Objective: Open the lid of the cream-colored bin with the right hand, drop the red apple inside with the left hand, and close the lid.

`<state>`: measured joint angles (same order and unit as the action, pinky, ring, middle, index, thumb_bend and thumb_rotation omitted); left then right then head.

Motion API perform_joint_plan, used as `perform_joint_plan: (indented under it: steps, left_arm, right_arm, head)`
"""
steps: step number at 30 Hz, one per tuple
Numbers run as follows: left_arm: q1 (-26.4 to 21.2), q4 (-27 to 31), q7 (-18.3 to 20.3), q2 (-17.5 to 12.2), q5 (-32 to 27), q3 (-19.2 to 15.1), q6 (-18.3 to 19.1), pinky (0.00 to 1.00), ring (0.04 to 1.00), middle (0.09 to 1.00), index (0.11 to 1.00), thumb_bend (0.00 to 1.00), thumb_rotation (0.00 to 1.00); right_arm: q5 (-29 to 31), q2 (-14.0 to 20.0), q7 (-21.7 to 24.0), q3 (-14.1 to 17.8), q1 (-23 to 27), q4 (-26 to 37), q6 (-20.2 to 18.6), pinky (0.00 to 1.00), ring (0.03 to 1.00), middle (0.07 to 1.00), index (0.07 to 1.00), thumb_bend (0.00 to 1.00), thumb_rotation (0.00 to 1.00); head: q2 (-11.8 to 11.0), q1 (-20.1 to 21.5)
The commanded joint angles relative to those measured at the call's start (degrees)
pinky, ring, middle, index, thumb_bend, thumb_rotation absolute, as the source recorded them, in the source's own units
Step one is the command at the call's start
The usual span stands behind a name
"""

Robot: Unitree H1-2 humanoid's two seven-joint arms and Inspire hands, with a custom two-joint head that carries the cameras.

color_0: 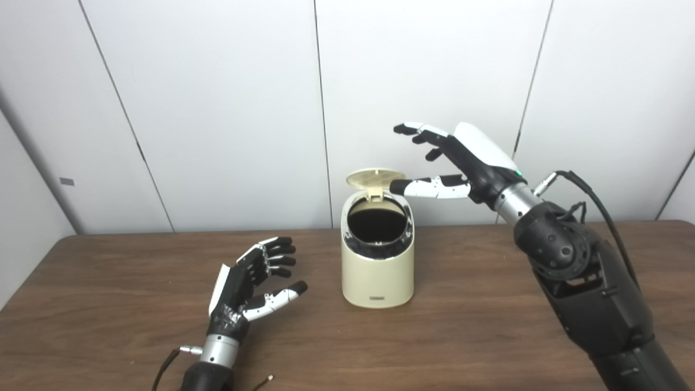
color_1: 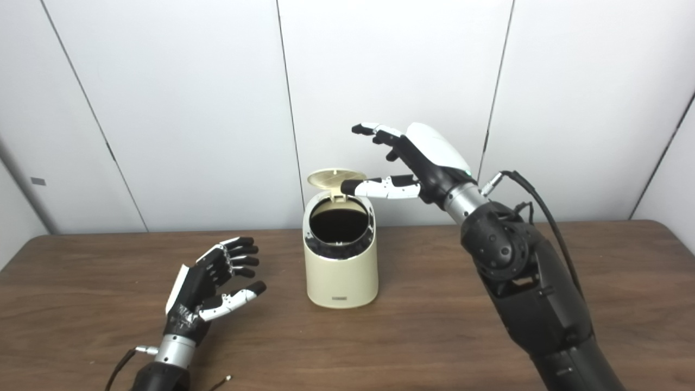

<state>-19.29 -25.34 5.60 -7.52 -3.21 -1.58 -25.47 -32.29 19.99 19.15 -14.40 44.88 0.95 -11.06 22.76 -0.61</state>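
Cream bin (color_0: 377,266) with lid (color_0: 374,178) raised; both right hand (color_0: 461,160) and left hand (color_0: 252,288) spread, empty; no apple visible, closing remains

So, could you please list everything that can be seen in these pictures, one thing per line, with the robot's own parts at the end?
bin: one, cream-colored, upright on the table near the middle, dark inside.
lid: one, cream-colored, raised open at the back of the bin on its hinge.
table: one, dark brown wood, across the foreground.
wall panels: several, white, behind the table.
apple: none visible in either view.
left hand: one, black and white, open, holding nothing, low over the table left of the bin.
right hand: one, black and white, open, raised beside the lid, thumb tip at the lid's edge.
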Motion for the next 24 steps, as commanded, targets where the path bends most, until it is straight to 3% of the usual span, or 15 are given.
perform_joint_plan:
  steps: [1,7,12,24]
  left_arm:
    - [3.9,-4.5,0.1,0.9,0.5,0.5,-1.3,0.61,0.678,0.730,0.753,0.72,0.10]
    - [3.6,-5.2,0.6,1.4,0.0,0.6,-1.2,0.62,0.678,0.722,0.747,0.72,0.08]
    - [3.4,-5.0,0.0,1.6,1.0,0.7,-0.8,0.60,0.670,0.721,0.744,0.73,0.12]
    - [3.3,-4.9,-0.1,1.8,1.0,0.3,-0.1,0.59,0.660,0.723,0.747,0.72,0.11]
  right_arm:
    - [-1.8,1.3,0.7,-0.4,4.7,-0.3,0.3,0.77,0.911,0.913,0.880,0.66,0.76]
    - [-4.0,1.5,3.2,-3.3,6.7,-2.8,0.5,0.83,0.936,0.901,0.881,0.68,0.78]
    - [-6.1,1.8,3.2,-5.8,7.2,-4.2,3.5,0.83,0.963,0.901,0.869,0.70,0.76]
    - [-8.1,2.7,4.5,-6.5,5.0,-0.6,5.8,0.84,0.959,0.858,0.826,0.71,0.76]
  head:
    - [0.0,0.0]
    - [0.0,-0.4]
    - [0.1,-1.0]
    - [0.8,-0.9]
